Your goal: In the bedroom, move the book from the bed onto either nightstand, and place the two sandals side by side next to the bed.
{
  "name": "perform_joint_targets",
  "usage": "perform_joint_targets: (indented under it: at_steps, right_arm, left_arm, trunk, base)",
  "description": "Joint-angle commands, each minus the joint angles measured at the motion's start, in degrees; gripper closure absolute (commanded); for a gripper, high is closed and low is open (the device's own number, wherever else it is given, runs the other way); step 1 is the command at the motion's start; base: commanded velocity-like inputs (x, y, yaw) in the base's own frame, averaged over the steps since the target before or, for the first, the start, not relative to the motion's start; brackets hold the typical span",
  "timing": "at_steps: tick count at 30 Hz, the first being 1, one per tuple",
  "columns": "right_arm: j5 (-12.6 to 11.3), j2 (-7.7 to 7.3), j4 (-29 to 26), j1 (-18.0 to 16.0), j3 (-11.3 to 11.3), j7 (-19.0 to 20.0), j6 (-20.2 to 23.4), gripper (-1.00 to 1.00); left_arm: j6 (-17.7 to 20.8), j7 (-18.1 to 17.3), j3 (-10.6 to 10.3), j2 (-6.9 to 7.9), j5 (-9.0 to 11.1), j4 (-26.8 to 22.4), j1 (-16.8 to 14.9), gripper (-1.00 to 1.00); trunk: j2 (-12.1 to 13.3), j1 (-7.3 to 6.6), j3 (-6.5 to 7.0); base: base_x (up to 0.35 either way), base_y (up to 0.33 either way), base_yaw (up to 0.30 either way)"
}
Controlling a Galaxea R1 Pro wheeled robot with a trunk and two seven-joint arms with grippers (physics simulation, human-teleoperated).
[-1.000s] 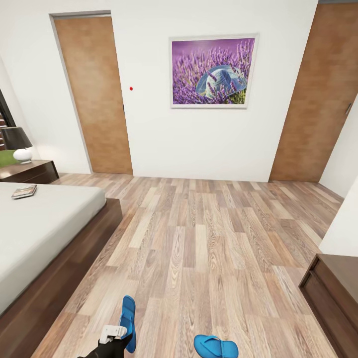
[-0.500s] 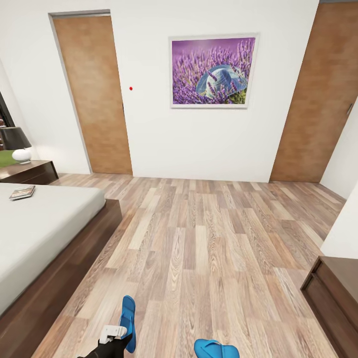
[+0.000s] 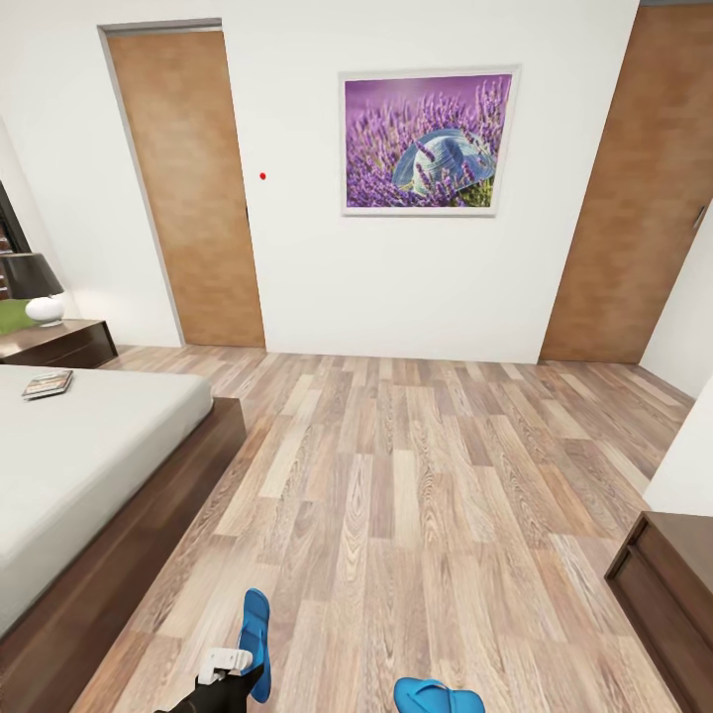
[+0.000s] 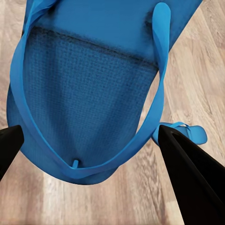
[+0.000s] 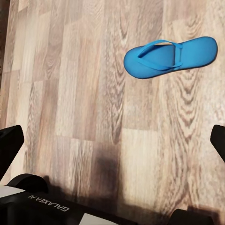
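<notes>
Your left tool [image 3: 230,662] sits lowest in the head view, shut on a blue sandal [image 3: 255,642]. In the left wrist view this held sandal [image 4: 89,89] hangs close, bright blue with thin toe straps, and the tool's two dark fingers [image 4: 192,178] stand on either side of it. The second sandal [image 3: 438,697] lies flat on the wood floor [image 3: 396,475], a little to the right of the held one. You can count two sandals, both the same blue. The right wrist view looks down on that second sandal [image 5: 169,57] lying on the floor. The right tool's [image 5: 112,140] two dark fingertips [image 5: 10,144] are wide apart with nothing between them.

Further off on your left is the bed [image 3: 89,446], with a pale grey mattress and a dark brown frame. One small book [image 3: 48,383] lies on it near the far end. Past the bed stands one dark brown nightstand [image 3: 59,342] with a lamp [image 3: 36,287] on top. At the lower right is the corner of a dark cabinet [image 3: 673,584]. The far white wall has two brown doors [image 3: 188,188] and one purple flower picture [image 3: 428,141].
</notes>
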Motion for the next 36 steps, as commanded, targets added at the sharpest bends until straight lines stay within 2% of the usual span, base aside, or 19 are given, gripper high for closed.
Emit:
perform_joint_targets:
  at_steps: [1,30,36]
  right_arm:
    - [-0.4,0.0,0.0,0.0,-0.1,0.2,0.6,-1.0]
    - [-0.7,-0.21,0.0,0.0,-0.8,0.2,0.6,-1.0]
    - [-0.7,-0.15,0.0,0.0,-0.8,0.2,0.6,-1.0]
  left_arm:
    - [-0.4,-0.3,0.4,-0.03,-0.6,0.0,-0.1,1.0]
    - [-0.3,-0.3,0.4,0.05,-0.5,-0.2,-0.1,1.0]
    - [-0.4,-0.1,0.5,0.05,-0.5,-0.2,-0.1,1.0]
  trunk:
    - [0.0,-0.01,-0.05]
    - [0.0,-0.01,-0.05]
    - [0.0,-0.01,-0.05]
  base:
    - [0.001,0.005,0.0]
    - [0.0,0.0,0.0]
    - [0.101,0.0,0.0]
